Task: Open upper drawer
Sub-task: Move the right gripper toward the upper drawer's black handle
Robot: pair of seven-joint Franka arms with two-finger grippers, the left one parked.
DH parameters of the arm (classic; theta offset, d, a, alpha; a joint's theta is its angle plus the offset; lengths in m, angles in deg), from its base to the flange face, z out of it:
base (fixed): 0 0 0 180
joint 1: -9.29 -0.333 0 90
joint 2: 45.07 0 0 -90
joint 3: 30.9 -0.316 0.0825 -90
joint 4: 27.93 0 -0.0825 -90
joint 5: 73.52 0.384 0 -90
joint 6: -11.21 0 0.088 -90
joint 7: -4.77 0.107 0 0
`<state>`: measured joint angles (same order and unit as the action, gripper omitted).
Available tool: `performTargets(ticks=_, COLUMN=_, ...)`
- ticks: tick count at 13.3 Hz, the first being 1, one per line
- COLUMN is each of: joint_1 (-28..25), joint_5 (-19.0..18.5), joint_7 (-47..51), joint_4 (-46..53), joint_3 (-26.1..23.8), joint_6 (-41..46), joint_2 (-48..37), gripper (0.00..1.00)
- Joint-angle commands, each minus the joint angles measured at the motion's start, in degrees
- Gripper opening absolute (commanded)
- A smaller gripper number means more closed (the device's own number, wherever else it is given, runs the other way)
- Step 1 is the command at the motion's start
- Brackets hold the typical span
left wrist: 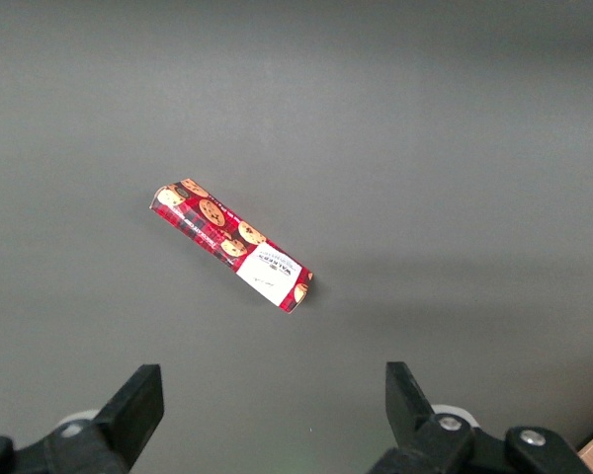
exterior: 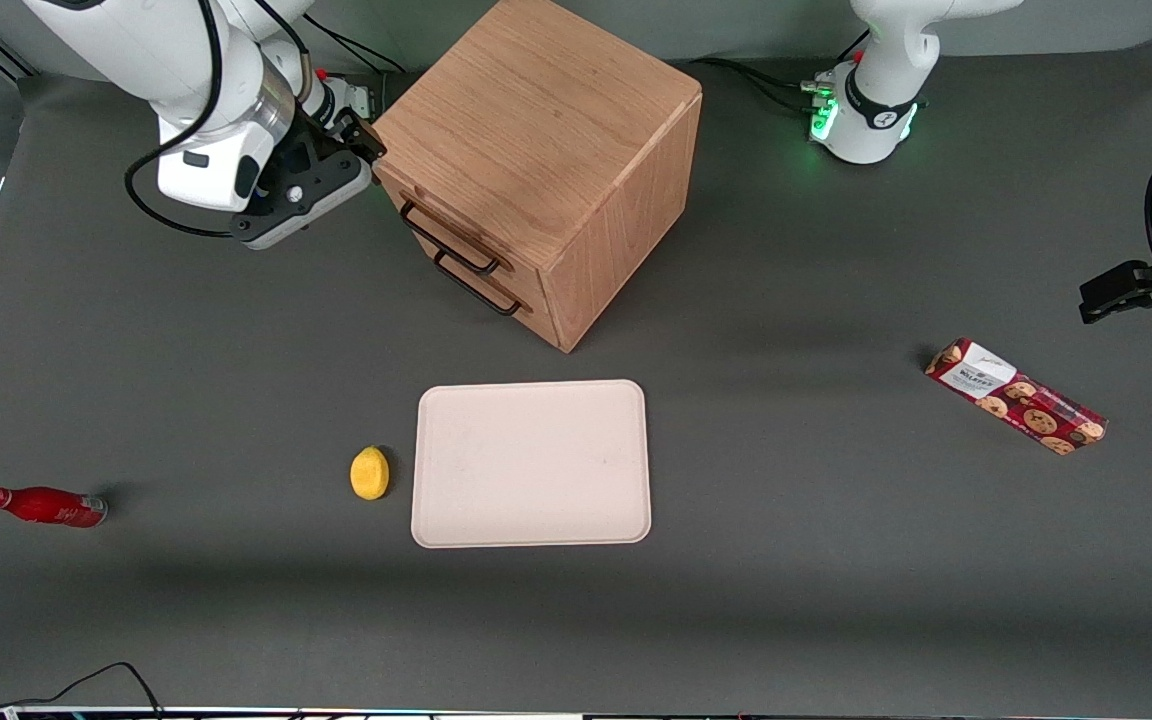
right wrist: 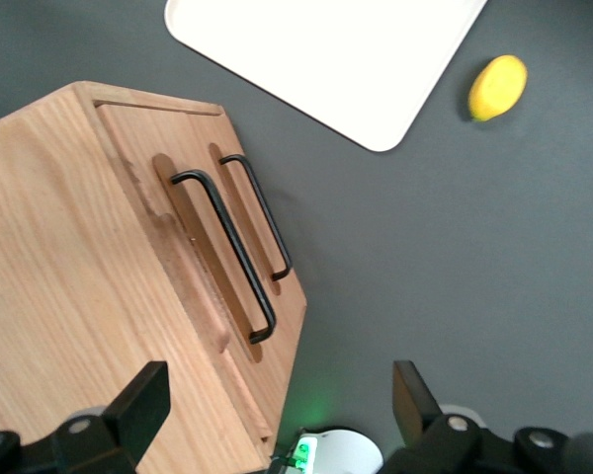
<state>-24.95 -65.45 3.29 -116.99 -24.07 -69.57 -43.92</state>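
Tray (exterior: 532, 520) nearest | upper drawer (exterior: 441, 222) handle horizontal, shut | tool (exterior: 336, 150) open beside cabinet (exterior: 546, 150)

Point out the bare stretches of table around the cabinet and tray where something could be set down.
Widest bare stretch: between the tray and the cookie pack. Another lies between the red bottle and the lemon. It is crowded at the upper drawer, where the open end effector sits beside the cabinet.
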Motion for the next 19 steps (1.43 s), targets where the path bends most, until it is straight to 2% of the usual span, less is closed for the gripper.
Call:
performTargets(ticks=1, joint_1=-0.1, joint_5=6.1, joint_7=-1.7, joint_4=0.7, joint_3=2.0, joint_6=0.5, joint_2=3.8, gripper=1.0)
performTargets(ticks=7, joint_1=-0.4, joint_5=7.1, joint_7=-5.8, joint_4=-2.2, joint_3=3.1, joint_6=-0.1, joint_2=7.8, gripper=1.0)
performTargets(ticks=15, joint_1=-0.8, joint_5=8.9, joint_7=-7.6, joint_4=-14.1, joint_3=1.4, joint_6=-11.3, joint_2=8.1, gripper=1.0)
performTargets(ticks=19, joint_1=-0.8, joint_5=10.6, joint_7=-10.3, joint_4=-16.5, joint_3=1.0, joint_6=-12.2, joint_2=8.1, gripper=1.0)
